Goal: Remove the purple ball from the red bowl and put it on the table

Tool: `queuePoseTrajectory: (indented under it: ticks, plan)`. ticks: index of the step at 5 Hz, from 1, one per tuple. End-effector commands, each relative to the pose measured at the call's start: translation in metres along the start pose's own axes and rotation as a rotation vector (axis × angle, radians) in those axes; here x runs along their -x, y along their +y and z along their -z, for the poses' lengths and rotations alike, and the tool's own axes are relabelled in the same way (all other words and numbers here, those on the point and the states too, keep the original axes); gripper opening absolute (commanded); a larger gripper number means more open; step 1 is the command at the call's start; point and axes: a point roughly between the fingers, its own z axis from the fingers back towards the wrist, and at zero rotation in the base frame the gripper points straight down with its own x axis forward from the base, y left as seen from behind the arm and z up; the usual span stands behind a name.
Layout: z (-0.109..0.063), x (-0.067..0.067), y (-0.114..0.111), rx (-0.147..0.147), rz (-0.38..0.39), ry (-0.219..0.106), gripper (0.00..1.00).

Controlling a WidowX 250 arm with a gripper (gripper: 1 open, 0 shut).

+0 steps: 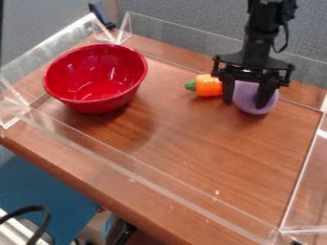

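Camera view: purple ball is out of the red bowl and sits on the table at the far right, just beside the orange carrot toy. Bowl looks empty. Gripper hangs right over the ball, fingers spread either side, not pinching it. Placement looks done; only lifting the arm clear is left.
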Motion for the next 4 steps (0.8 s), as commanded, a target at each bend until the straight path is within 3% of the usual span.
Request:
queuePoseTrajectory:
  ticks: [1,2,4]
  plan:
    - [-0.036,-0.001,-0.008,0.036,0.05,-0.079,1.0]
    - [-0.04,0.001,-0.012,0.031,0.094,-0.084,1.0]
    - [-0.061,0.002,-0.007,0.015,0.017,-0.09,1.0]
